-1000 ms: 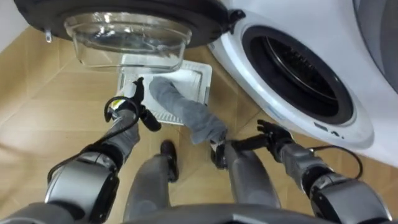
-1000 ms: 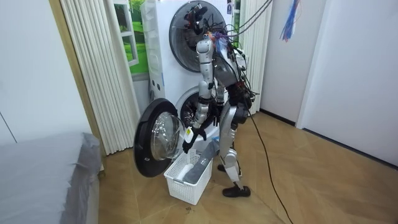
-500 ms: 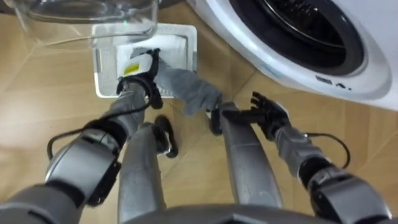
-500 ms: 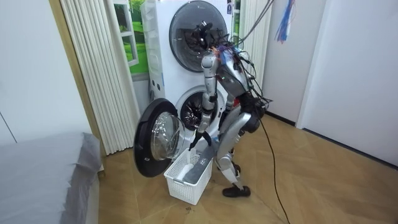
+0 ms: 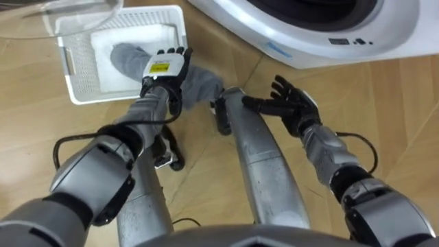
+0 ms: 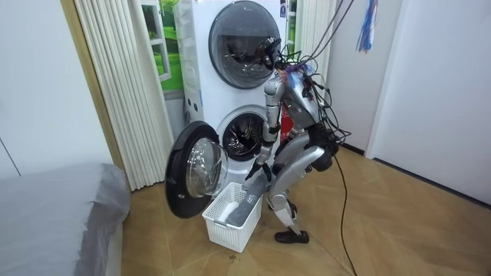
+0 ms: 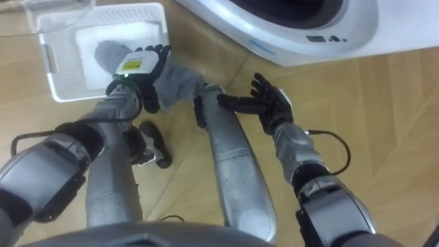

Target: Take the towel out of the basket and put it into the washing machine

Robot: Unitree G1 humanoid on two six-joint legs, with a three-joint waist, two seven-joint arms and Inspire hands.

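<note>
Before the open washing machine [image 5: 309,44], bent over the basket [image 5: 75,68].
Left hand [image 5: 164,67] reaches straight-fingered over the grey towel [image 5: 123,56] draped across the basket's rim; right hand [image 5: 293,108] hangs spread and empty.

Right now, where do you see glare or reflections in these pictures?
Room view: the open door has pale reflections across its glass, and the upper machine's dark window also reflects light. Left eye view: the washing machine front shines bright white, while the grey towel in the basket looks matte.
</note>
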